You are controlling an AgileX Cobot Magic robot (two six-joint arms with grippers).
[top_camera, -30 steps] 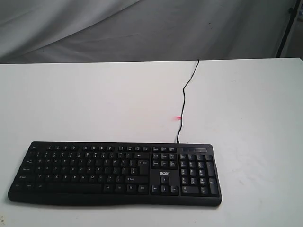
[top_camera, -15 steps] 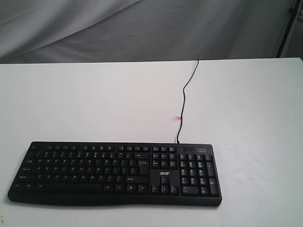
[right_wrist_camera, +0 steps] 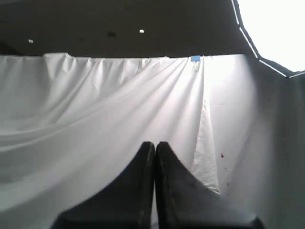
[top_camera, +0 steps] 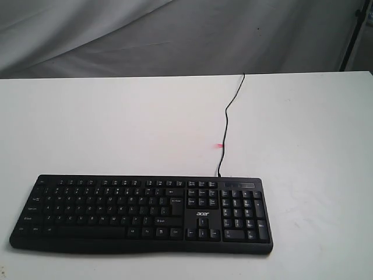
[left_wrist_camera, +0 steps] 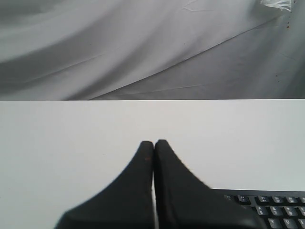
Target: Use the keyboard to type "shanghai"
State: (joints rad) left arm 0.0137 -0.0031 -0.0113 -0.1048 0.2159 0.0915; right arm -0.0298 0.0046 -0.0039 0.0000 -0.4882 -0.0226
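A wide black keyboard (top_camera: 143, 213) with white legends, a number pad and a small acer logo lies near the front of the white table. Its thin black cable (top_camera: 226, 125) runs back toward the far edge. Neither arm appears in the exterior view. In the left wrist view my left gripper (left_wrist_camera: 154, 142) is shut with nothing in it, held above bare table, and a corner of the keyboard (left_wrist_camera: 271, 210) shows beside its fingers. My right gripper (right_wrist_camera: 154, 144) is shut and empty too, facing only the white backdrop; no keyboard appears in that view.
The white table (top_camera: 116, 128) spreads behind and to the right of the keyboard. A small red light spot (top_camera: 218, 145) sits on the cable. A grey-white cloth backdrop (top_camera: 175, 35) hangs behind the table, with a dark stand (top_camera: 352, 35) at far right.
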